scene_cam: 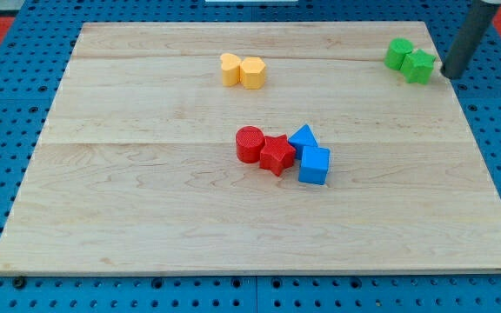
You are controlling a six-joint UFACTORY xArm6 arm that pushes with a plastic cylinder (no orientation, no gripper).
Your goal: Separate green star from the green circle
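No jaws here, just my tip (450, 75) right of the touching green star (399, 54) and green circle (420, 66); approach done, next wedge between them.

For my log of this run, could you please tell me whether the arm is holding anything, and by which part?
Nothing is held. My tip stands just to the view's right of the green star, which touches the green circle.
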